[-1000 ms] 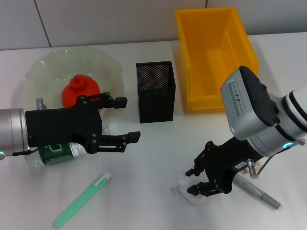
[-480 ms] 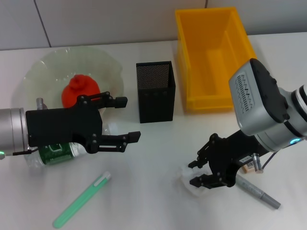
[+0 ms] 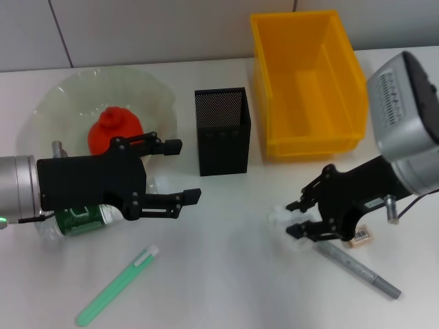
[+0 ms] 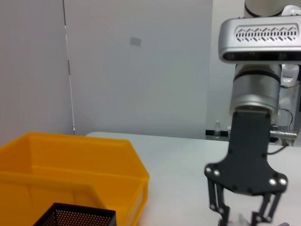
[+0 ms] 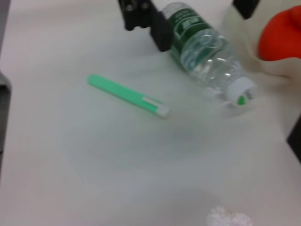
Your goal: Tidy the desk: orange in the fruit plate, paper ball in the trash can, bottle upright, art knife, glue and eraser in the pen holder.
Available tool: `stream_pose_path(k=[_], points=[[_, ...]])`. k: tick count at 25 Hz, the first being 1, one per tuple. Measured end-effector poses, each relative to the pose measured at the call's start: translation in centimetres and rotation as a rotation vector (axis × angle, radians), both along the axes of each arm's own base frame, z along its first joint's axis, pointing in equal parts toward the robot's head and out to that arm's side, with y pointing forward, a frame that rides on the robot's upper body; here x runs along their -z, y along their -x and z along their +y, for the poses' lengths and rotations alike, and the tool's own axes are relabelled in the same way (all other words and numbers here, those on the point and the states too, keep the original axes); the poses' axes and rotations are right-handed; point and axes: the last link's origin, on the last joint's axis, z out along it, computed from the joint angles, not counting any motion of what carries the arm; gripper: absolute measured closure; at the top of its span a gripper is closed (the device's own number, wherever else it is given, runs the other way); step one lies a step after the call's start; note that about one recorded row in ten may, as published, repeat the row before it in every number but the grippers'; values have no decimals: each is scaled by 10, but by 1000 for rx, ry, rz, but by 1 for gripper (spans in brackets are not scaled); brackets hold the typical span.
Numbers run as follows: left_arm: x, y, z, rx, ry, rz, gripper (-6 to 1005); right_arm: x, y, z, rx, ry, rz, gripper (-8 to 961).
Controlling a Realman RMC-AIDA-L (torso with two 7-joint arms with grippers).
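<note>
Lifted toward yellow trash can: paper ball clenched in right gripper; orange plated; left gripper spread; bottle still lying

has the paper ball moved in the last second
Yes. The paper ball, held in the right gripper, has come up the table toward the yellow bin.
</note>
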Motion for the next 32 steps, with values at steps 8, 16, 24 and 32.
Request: stream_pose_path(k=[8,16,24,32], points=[[1,1,-1,-6,4,-1,138,-36,-9,12,26,-138,-5,635],[1,-1,1,-1,5,-2,138,-61,-13,19,34,-228,6,636],[3,0,1,-7,9,-3,138,-85,-13,30,38,-342,5,638],[4,0,1,-12,8,-2,138,-94,-8,46,24,-411,13,639]])
